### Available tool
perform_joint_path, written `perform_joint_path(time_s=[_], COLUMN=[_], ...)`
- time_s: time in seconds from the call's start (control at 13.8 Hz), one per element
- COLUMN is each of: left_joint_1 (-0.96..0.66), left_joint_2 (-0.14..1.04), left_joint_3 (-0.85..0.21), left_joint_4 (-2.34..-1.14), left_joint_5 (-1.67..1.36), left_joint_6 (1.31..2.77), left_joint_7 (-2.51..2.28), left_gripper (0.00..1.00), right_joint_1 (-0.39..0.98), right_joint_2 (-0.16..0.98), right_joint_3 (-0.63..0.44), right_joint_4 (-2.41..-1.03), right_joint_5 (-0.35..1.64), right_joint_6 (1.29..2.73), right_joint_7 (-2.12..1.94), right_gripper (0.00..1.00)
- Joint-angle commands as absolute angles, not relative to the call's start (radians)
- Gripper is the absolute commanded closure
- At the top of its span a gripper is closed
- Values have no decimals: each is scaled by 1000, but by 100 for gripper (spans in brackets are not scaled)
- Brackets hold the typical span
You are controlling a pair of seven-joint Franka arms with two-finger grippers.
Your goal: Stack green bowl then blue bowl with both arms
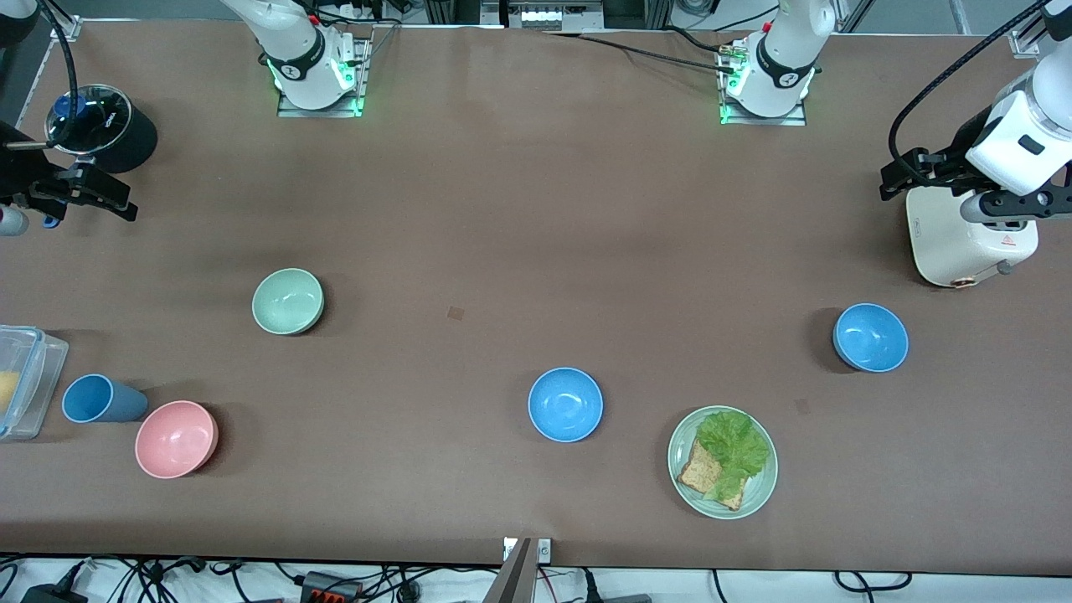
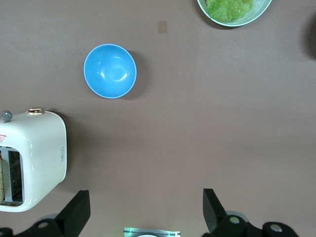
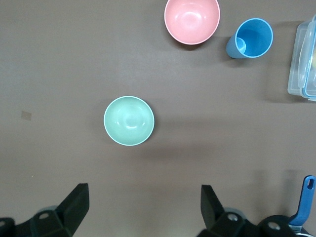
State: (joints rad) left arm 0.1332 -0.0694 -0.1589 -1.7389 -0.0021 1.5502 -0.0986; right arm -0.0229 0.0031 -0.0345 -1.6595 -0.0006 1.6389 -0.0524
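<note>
The green bowl stands upright on the brown table toward the right arm's end; it also shows in the right wrist view. One blue bowl sits near the table's middle, nearer the front camera. A second blue bowl sits toward the left arm's end and shows in the left wrist view. My right gripper hangs open and empty over the table beside a black pot; it also shows in its wrist view. My left gripper hangs open and empty beside the toaster; it also shows in its wrist view.
A white toaster stands at the left arm's end. A green plate holds lettuce and bread beside the middle blue bowl. A pink bowl, a blue cup and a clear container sit at the right arm's end, with a lidded black pot.
</note>
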Motion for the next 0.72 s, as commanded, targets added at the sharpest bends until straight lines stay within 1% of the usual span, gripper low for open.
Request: perform_joint_path(time_s=[0.0,0.51,0.65], left_joint_1=[146,156,164], left_joint_2=[-77,-74,-66], left_joint_3=[-155,-155,-153], left_joint_4=[-1750,-1750,-1752], left_joint_5=[-23,-23,-21], left_joint_6=[1554,1551,1546], left_joint_7=[-103,-92,-92], left_gripper=[0,0,0], right_joint_1=[-35,-35,-38], right_joint_2=[-26,-25,4], right_joint_3=[-20,-20,-20], right_joint_4=[-1689,-1687,-1690], right_joint_5=[-15,-15,-15], right_joint_6=[1652,1664,1692], right_joint_7=[-61,-63,-61], right_gripper=[0,0,0])
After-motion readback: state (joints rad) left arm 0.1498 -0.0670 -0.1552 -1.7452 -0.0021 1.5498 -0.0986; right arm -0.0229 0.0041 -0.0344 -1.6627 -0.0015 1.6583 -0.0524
